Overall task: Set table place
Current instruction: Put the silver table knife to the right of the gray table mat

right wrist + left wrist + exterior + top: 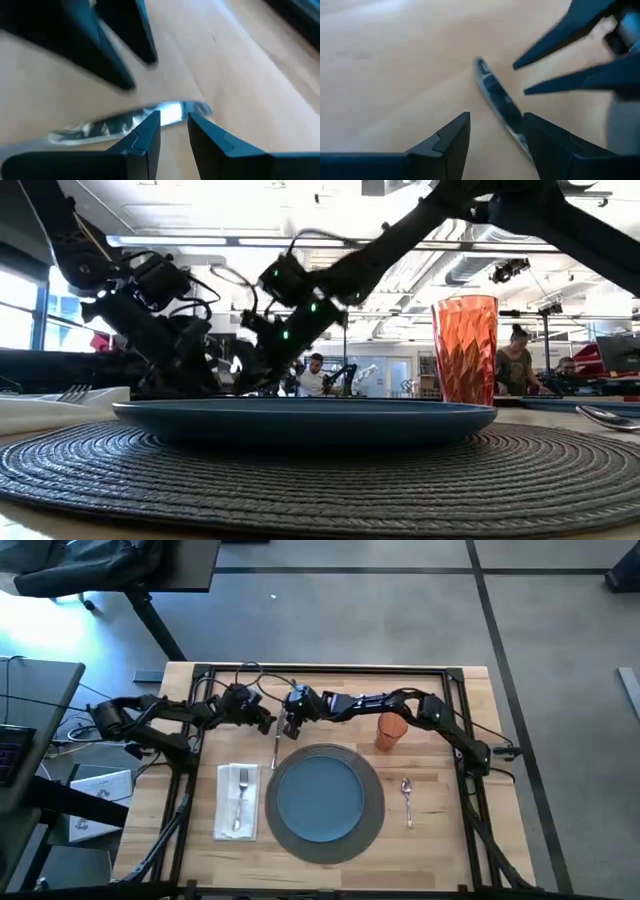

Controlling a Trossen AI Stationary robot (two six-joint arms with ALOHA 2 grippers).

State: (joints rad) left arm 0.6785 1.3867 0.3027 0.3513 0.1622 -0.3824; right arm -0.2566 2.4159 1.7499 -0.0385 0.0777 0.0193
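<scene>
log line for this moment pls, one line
stage: knife handling | left gripper: open, at knife | right gripper: open, at same knife | knife: flat on table, behind plate | fork, spoon, cup: placed

Both arms are dark, slim and jointed, with black cables looping loosely off their upper links. Small green lights glow on one wrist housing. Each tool, the left tool point(492, 142) and right tool point(172, 131), ends in two flat, tapering black fingers with angular stepped tips.

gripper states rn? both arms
Left pincer: open, over the knife, holding nothing.
Right pincer: open, straddling the knife, not clamped.
</scene>
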